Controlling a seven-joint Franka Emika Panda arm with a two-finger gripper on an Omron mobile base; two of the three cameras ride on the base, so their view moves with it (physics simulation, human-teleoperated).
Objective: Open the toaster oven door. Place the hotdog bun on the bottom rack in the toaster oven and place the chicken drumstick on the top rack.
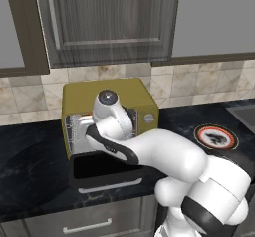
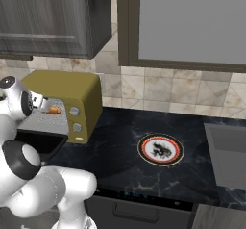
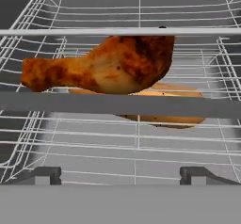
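Observation:
The mustard-yellow toaster oven point(image 1: 114, 97) point(image 2: 67, 91) stands on the dark counter with its door point(image 1: 102, 174) point(image 2: 42, 141) folded down flat in front. In the hand view the reddish-brown chicken drumstick point(image 3: 110, 67) lies on the upper wire rack point(image 3: 117, 104). The orange-tan hotdog bun point(image 3: 165, 120) rests lower, behind and below the drumstick, partly hidden by it and by the rack's front bar. My gripper point(image 3: 121, 176) is open at the oven's mouth. Nothing is between its fingertips point(image 3: 47, 174), which stand a little short of both foods.
A round plate point(image 1: 215, 137) point(image 2: 160, 149) with a red rim sits on the counter right of the oven. A sink point(image 2: 226, 151) lies at the far right. Wall cabinets point(image 1: 107, 19) hang above the oven, and my arm crosses over the lowered door.

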